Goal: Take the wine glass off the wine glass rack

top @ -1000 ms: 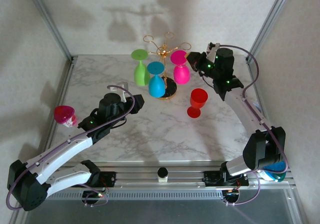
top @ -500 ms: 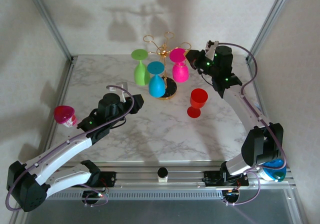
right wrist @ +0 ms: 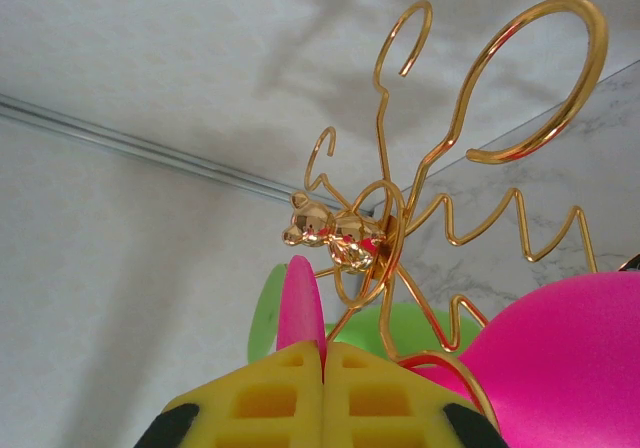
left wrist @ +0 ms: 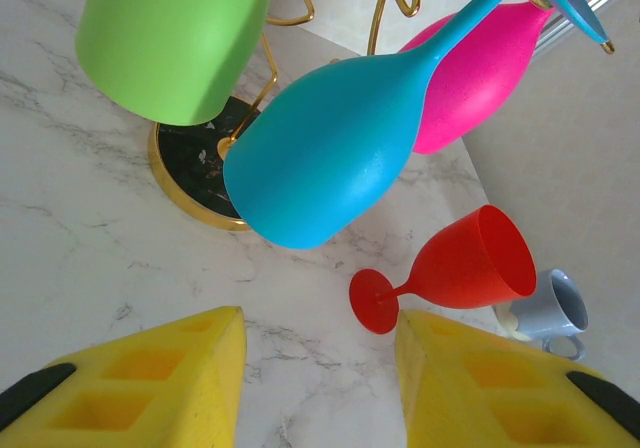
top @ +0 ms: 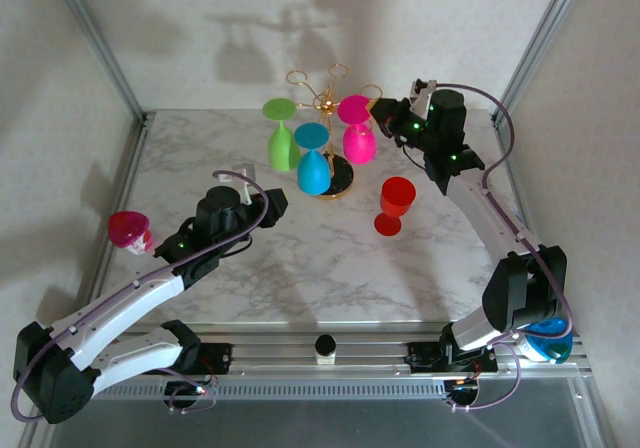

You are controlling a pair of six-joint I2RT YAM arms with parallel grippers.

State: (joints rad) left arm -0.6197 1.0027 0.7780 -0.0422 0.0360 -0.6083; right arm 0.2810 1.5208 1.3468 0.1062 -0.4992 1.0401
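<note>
We're on the left arm (top: 120, 303): white shells on the long links, black housings at the joints, a thin purple cable looping along it. Over to the right arm (top: 487, 220), and it matches, white and black, with its own purple cable and green lights glowing on the dark wrist block. Up close, the left gripper (left wrist: 318, 368) has chunky yellow fingers (left wrist: 160, 383) moulded with square pockets, black strips at the outer edges, possibly rubber pads; the right gripper (right wrist: 323, 353) shows the same yellow grid
</note>
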